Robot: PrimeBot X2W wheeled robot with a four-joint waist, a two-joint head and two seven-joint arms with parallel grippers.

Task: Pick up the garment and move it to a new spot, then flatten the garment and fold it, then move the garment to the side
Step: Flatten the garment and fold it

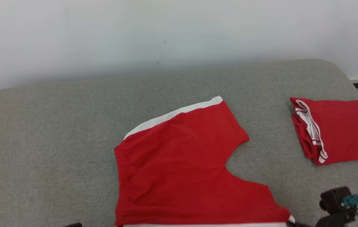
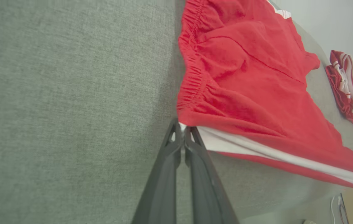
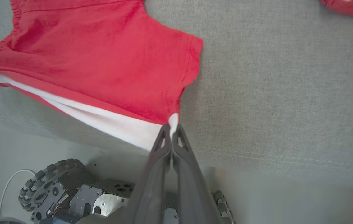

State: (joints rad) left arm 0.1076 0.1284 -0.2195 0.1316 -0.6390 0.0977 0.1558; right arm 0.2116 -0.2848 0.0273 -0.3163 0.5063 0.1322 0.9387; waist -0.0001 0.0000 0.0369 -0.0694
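Observation:
The garment is a pair of red shorts with white side stripes, spread on the grey cushion with its near edge pulled to the front. In the left wrist view my left gripper is shut on the garment at the waistband corner of the white stripe. In the right wrist view my right gripper is shut on the hem corner of the garment at the stripe's other end. The stripe hangs taut between the two grips, off the cushion's front edge. My right wrist shows at the lower right of the head view.
A second red garment, folded, lies at the cushion's right end. The grey cushion stretches wide to the left and behind. A pale wall runs along the back. The robot's wheeled base sits below the cushion's front edge.

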